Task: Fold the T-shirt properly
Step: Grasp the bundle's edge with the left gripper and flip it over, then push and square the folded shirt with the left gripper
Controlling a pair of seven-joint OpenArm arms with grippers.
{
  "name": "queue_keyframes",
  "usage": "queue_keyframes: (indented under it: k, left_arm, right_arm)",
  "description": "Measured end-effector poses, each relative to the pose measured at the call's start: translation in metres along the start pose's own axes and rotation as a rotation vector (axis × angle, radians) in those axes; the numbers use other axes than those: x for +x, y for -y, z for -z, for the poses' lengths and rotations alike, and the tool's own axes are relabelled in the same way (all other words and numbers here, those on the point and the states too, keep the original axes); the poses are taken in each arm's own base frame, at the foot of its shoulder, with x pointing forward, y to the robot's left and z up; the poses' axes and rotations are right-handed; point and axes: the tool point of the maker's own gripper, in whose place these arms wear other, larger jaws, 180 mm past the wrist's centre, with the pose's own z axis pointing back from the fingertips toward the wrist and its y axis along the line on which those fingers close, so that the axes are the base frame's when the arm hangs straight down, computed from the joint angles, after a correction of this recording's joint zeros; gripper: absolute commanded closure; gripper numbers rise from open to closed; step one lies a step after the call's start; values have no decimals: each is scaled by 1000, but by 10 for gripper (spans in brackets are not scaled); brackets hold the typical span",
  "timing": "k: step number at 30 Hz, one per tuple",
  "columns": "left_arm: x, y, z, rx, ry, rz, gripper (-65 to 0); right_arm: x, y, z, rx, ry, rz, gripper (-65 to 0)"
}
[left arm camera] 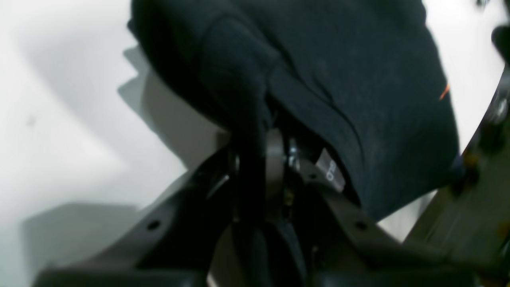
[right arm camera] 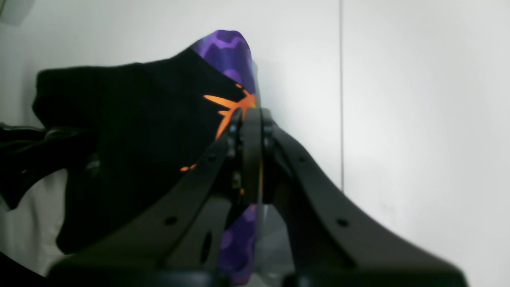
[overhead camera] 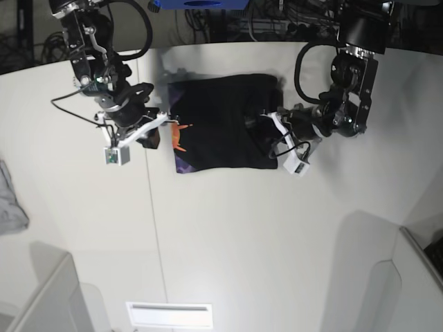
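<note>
Surface: you have a white table (overhead camera: 228, 228), matte, with a thin seam running front to back on the base view's left half.

Room: beyond the far edge you see dark clutter of cables (overhead camera: 270, 17) and a blue object (overhead camera: 201, 3), cut off by the frame. Pale panels stand at the near corners.

Other items: a small light-grey cloth (overhead camera: 10, 204) lies at the base view's far left edge, well apart from both arms. A white slotted plate (overhead camera: 169, 315) sits at the near edge.

Task item: the T-shirt (overhead camera: 221, 128) lies bunched on the far middle of the table, between your two arms, its orange-and-purple print turned up along the edge nearest the right arm.

Right gripper (right arm camera: 252, 119): pressed together, empty, above the table beside the printed edge of the T-shirt; cloth shows above and below its tips.

Left gripper (left arm camera: 259, 151): drawn nearly together on a fold of black cloth at the T-shirt's opposite edge. A white tag (left arm camera: 330, 171) shows just beside its fingers. The picture is blurred.

In the way: each wrist view is largely filled by its own gripper and the cloth.
</note>
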Motion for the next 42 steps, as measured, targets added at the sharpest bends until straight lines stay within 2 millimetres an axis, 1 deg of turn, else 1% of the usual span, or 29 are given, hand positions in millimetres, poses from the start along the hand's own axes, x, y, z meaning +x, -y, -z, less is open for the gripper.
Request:
queue_keyframes:
  k: [5,7,10,14,17,18,21,24,26,29,31,34,36,38,41,42]
  left_arm:
    - [15,-3,-3,18,-76,122,0]
    - [20,-4,-4,24,-98,165,0]
    - [23,-7,3,29,-153,224,0]
    - [21,-10,14,38,-252,315,0]
    - [22,-5,20,38,-306,406,0]
    - [24,-4,22,45,-315,454,0]
    - [24,2,29,47,-357,692,0]
    - [20,5,33,27,-390,937,0]
    - [16,4,35,10,-413,1075,0]
    - [25,4,42,64,-412,1215,0]
    - [30,5,47,82,-385,1273,0]
    - [35,9,51,85,-350,1319,0]
    - [38,11,54,100,-348,1344,0]
    - [40,17,59,104,-345,1362,0]
    - [45,26,66,117,-323,1387,0]
    - [46,32,69,101,-299,1394,0]
  right_arm:
    - [-3,14,-8,-36,37,30,0]
    - [-11,18,-12,-49,37,38,0]
    - [-18,24,-16,-65,45,48,0]
    - [-28,27,-21,-76,46,58,0]
    - [-38,29,-24,-84,25,65,0]
    - [-38,35,-25,-98,27,74,0]
    - [-39,52,-31,-162,57,146,0]
    - [-50,66,-39,-215,44,207,0]
    - [-54,73,-43,-237,39,212,0]
    - [-56,77,-45,-248,37,219,0]
    - [-58,78,-46,-254,34,220,0]
    - [-59,76,-45,-255,39,237,0]
    - [-62,68,-43,-245,37,267,0]
    - [-65,64,-42,-235,30,287,0]
    - [-65,65,-42,-241,33,285,0]
    - [-65,64,-42,-241,33,285,0]
